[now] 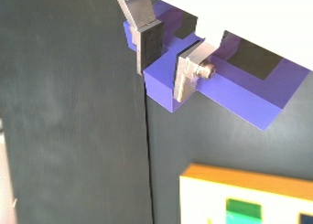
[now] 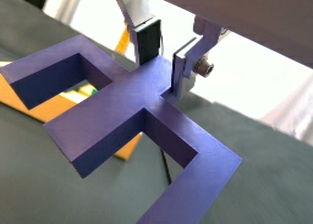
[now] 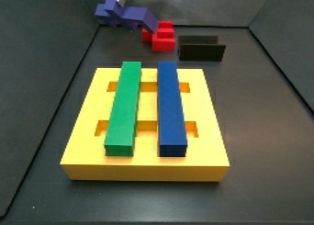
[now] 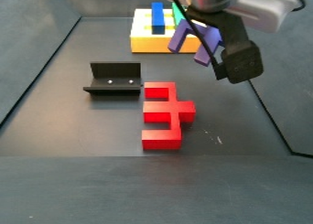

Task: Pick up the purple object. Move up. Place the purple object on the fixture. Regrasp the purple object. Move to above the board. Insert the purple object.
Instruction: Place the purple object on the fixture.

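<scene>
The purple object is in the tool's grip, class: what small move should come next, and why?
Probably carry it sideways toward the fixture. The tool is shut on the purple object, which a side view shows lifted off the floor beside the red piece, and the fixture holds only the green and blue bars, so placing comes next.

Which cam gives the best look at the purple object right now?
A wrist view: the purple object fills the frame, notches and legs clear, clamped in the end effector. In another wrist view only one purple end shows. In a side view it is small and distant; in another the arm mostly hides it.
</scene>
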Tool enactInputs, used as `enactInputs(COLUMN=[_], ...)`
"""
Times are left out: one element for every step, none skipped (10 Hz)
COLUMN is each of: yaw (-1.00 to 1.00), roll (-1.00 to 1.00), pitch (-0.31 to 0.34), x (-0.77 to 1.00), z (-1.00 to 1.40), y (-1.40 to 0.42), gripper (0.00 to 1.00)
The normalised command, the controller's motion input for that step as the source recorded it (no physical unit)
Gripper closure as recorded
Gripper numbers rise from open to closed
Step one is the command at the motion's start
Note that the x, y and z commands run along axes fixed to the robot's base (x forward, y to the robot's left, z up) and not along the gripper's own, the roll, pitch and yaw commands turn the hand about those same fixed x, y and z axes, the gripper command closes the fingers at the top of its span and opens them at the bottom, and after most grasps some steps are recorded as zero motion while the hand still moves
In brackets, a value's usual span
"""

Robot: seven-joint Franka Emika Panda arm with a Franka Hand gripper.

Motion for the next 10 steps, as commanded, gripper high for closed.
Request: enactInputs(yaw=[0.40, 0.60, 0.74, 0.43, 0.00, 0.00, 0.08, 0.36, 0.59, 0.54], roll=[-0.58, -0.43, -0.20, -0.39, 0.01, -0.11, -0.19, 0.00, 0.30, 0.73], pitch=[0.391, 0.280, 0.206, 0.223, 0.000, -0.040, 0.000, 0.063, 0.069, 0.149], x=[0.33, 0.14, 0.07, 0.14, 0.00, 0.04, 0.54, 0.71, 0.70, 0.64], z=[-0.01, 0.00, 0.05, 0.09, 0.00, -0.11, 0.02, 0.12, 0.17, 0.27], y=[0.00, 0.00, -0.03, 0.15, 0.00, 0.13, 0.17, 0.05, 0.00, 0.00], gripper=[1.00, 1.00, 1.00, 1.00, 1.00, 1.00, 1.00, 1.00, 1.00, 1.00])
